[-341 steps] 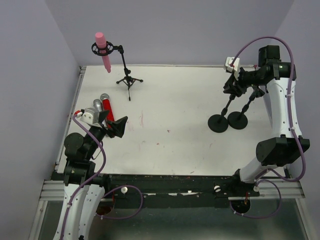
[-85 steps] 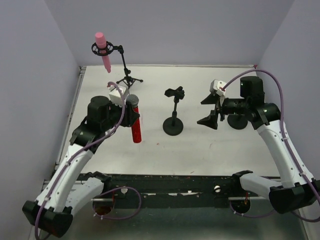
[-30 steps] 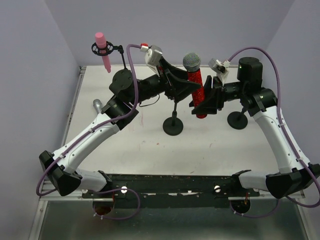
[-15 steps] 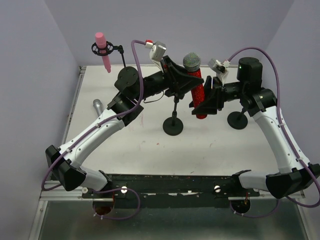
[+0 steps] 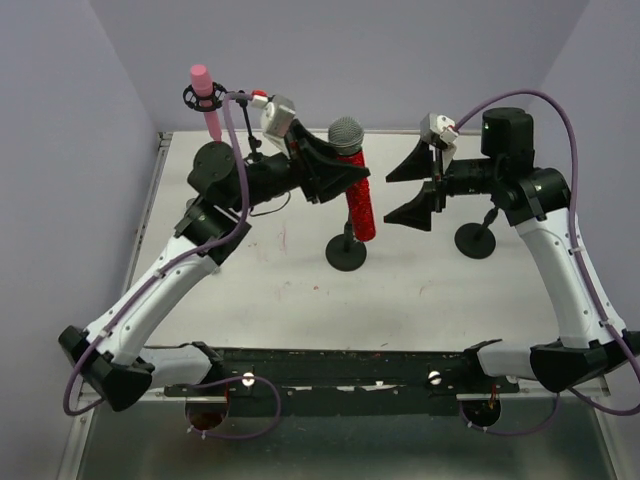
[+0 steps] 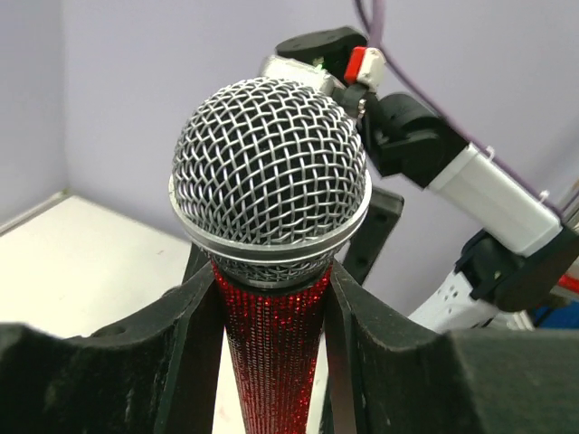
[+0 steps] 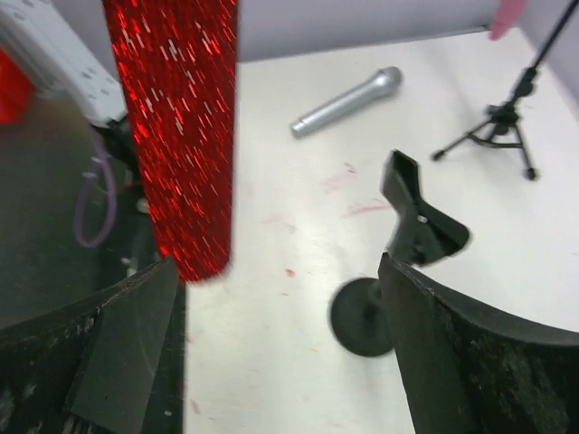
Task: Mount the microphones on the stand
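Observation:
The red microphone (image 5: pixel 360 210) with its silver mesh head (image 6: pixel 270 172) hangs head-up above the table, slightly tilted. My left gripper (image 5: pixel 350 176) is shut on its glittering body just under the head (image 6: pixel 271 289). Its lower end hovers over the round-base stand (image 5: pixel 346 253), whose clip (image 7: pixel 418 220) is bare. My right gripper (image 5: pixel 408 190) stands open to the right of the microphone, touching nothing (image 7: pixel 280 307). The pink microphone (image 5: pixel 205 100) sits in the tripod stand's ring. The silver-grey microphone (image 7: pixel 348 101) lies flat on the table; the left arm hides it from above.
A second round-base stand (image 5: pixel 475 240) stands under my right arm. The tripod stand (image 7: pixel 498 127) is at the back left, close behind my left forearm. Purple walls close in the table (image 5: pixel 300 310) at the back and sides.
My right gripper has opened and let go of the red microphone. My left gripper has closed on it and carried it left.

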`<state>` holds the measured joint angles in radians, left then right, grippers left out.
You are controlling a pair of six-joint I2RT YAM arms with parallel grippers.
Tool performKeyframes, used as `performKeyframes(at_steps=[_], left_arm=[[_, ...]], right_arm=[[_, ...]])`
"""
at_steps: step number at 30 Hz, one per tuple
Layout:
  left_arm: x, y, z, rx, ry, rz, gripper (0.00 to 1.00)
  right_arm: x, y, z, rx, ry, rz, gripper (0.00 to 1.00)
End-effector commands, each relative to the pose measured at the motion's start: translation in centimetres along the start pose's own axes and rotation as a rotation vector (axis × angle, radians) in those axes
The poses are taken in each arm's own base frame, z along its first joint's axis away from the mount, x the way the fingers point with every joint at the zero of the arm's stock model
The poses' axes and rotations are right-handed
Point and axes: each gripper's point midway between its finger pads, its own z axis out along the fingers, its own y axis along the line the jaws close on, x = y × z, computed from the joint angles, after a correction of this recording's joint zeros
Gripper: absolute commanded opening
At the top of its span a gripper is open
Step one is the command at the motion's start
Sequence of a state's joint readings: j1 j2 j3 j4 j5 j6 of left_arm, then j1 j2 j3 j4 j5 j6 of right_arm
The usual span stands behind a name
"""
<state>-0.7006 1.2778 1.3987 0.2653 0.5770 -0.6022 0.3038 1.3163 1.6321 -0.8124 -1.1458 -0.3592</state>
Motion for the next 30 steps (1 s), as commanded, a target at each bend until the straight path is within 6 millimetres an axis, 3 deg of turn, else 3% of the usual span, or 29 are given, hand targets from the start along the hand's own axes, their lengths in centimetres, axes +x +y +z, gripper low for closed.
performKeyframes(at_steps=[1,4,6,12,16,22,30], left_arm=[[0.1,-2.4,-5.9,-0.012,0.101,0.184,0.0],[3.1,-0.7,-9.6,-0.13,0.221,0.255,0.0],[4.5,0.4,-12.2,-0.211,0.26,0.319,0.0],[8.7,3.4,-16.6,-0.332,0.301,0.476,0.0],[10.8,4.5,-17.5,-0.348,0.304,0.501,0.0],[11.0,4.8,-17.9,-0.354,0.303,0.521,0.0],[11.5,4.7,-18.0,-0.343,0.302,0.509,0.0]], right_arm=[[3.0,-3.9,-1.2,0.17,0.155,-0.254,1.0],[5.4,-3.6,-0.8,0.054,0.193,-0.497,1.0],[6.6,-3.7,-0.3,-0.024,0.22,-0.55,1.0],[5.4,-8.0,1.3,0.022,0.193,-0.471,1.0],[4.7,-10.2,2.5,0.05,0.158,-0.39,1.0],[5.0,-10.0,4.2,-0.023,0.096,-0.249,1.0],[5.5,-9.7,5.7,-0.071,0.09,-0.202,1.0]])
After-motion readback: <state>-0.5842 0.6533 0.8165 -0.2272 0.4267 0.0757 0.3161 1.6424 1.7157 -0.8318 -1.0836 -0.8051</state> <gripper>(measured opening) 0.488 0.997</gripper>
